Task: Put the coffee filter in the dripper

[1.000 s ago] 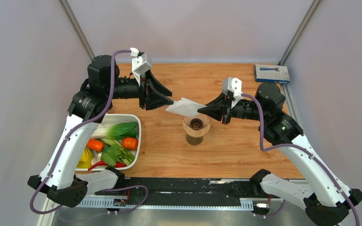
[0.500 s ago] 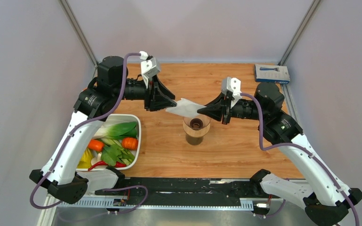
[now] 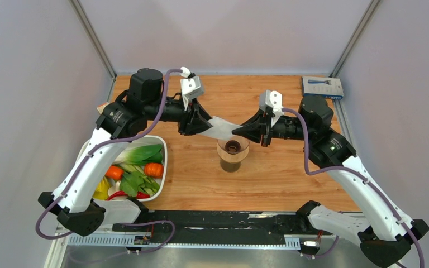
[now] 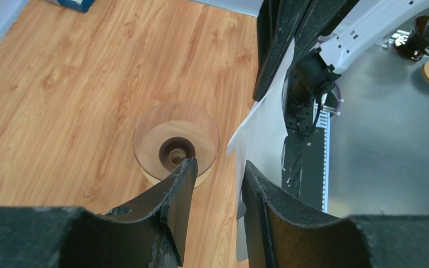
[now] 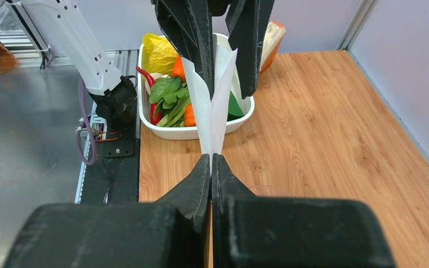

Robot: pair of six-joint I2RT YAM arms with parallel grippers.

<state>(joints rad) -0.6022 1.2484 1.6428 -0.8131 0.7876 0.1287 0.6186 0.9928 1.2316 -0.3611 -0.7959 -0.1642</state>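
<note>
Item: coffee filter [image 3: 220,127], white paper, held in the air between the two arms, above and just behind the dripper [image 3: 233,148], not yet in it. Right gripper [image 3: 236,132]: fingers pressed together on the filter's right end; the right wrist view alone shows this pinch plainly, the sheet rising straight out of the closed tips [image 5: 210,162]. The same view shows the filter [image 5: 215,111] parting into two layers in a narrow V toward the left gripper [image 5: 229,92], whose dark fingers [image 5: 192,39] stand spread at the mouth of the V; whether one fingertip sits inside the V cannot be told. Left gripper [image 3: 204,128]: fingers apart at the filter's left end. The left wrist view shows the gap between the fingers [image 4: 180,190], with the filter [image 4: 265,117] running through it edge-on, close against one finger and clear of the other; no pinch is seen. This view and the overhead one look down into the dripper [image 4: 145,134]: a clear cone with a dark centre hole and a tan ring beneath, upright on the wooden table [image 4: 78,100]. The right wrist view shows almost nothing of the dripper. Also on the table: a white tub [image 3: 162,167] of vegetables [image 3: 139,167] at the left, seen from overhead and behind the filter in the right wrist view; a blue box [image 3: 322,87] at the far right corner.
</note>
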